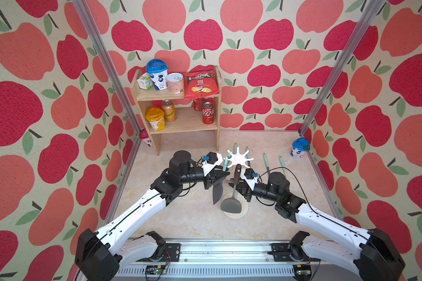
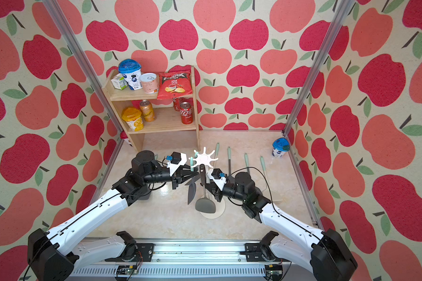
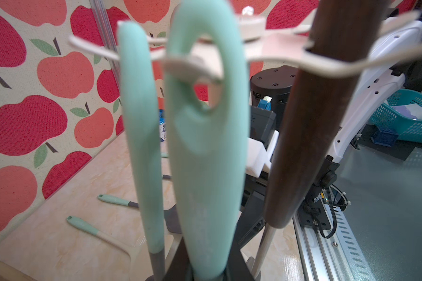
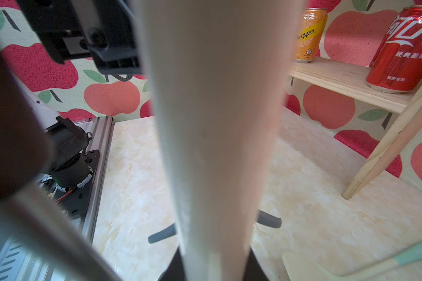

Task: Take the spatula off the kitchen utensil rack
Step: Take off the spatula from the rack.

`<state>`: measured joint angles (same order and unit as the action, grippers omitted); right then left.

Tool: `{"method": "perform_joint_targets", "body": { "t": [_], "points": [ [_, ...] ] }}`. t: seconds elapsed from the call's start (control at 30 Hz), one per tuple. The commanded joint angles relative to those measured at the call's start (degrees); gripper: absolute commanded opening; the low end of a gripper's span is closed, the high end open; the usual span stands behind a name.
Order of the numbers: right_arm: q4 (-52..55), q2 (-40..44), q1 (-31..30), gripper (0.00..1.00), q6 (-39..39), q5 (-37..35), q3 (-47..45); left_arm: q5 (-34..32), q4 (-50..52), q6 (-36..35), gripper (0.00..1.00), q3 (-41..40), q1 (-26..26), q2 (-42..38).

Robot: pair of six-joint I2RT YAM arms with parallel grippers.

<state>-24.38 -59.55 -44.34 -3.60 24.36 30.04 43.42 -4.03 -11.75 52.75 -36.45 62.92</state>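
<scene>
While left hand (image 1: pixel 222 174) pinches spatula (image 3: pixel 207 170), right hand (image 1: pixel 236 187) grips rack pole (image 4: pixel 217 121)

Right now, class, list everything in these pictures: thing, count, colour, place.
rack: 1, white, mid-table
spatula: 1, mint handle, dark blade, hanging on rack
other hung utensils: 2, mint-handled, brown-handled, on rack
loose utensils: 4, mint handles, table behind rack
shelf: 1, wooden, back left
cups: 4, blue-lidded top tier, yellow lower tier, red-lidded beside shelf, blue-lidded far right corner
cans: 3, one orange, two red, lower tier
tin: 1, pinkish, top tier
carton: 1, green-white, top tier
chip bag: 1, red, top tier
table: 1, pale marble
left tool: 1, black, shut on spatula handle
right tool: 1, black, shut on rack pole
</scene>
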Motion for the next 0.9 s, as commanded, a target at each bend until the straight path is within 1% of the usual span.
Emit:
{"method": "perform_joint_targets", "body": {
  "t": [0.0,0.2,0.57,0.63,0.8,0.87],
  "points": [
    [5.9,-1.6,0.8,0.0,-0.7,-3.7,-0.4,-0.5,0.3,-2.5,0.0,-0.6,0.6,-3.6],
    [6.0,-1.6,0.8,0.0,-0.7,-3.7,-0.4,-1.8,2.5,-3.3,0.0,-1.1,2.1,-6.3],
    [6.1,-1.9,0.8,0.0,-0.7,-3.7,-0.2,-3.7,5.6,-4.3,0.0,-0.9,3.2,-8.5],
    [6.0,-1.9,0.8,0.0,-0.7,-3.7,-0.2,-5.7,6.4,-4.3,0.0,-0.4,3.3,-8.7],
    [6.0,-1.9,0.8,0.0,-0.7,-3.6,-0.2,-15.7,11.0,-3.5,0.0,3.1,3.5,-7.3],
    [6.0,-1.9,0.8,0.0,-0.7,-3.7,-0.2,-18.6,13.3,-3.2,0.0,5.0,3.5,-6.5]
  ]
}}
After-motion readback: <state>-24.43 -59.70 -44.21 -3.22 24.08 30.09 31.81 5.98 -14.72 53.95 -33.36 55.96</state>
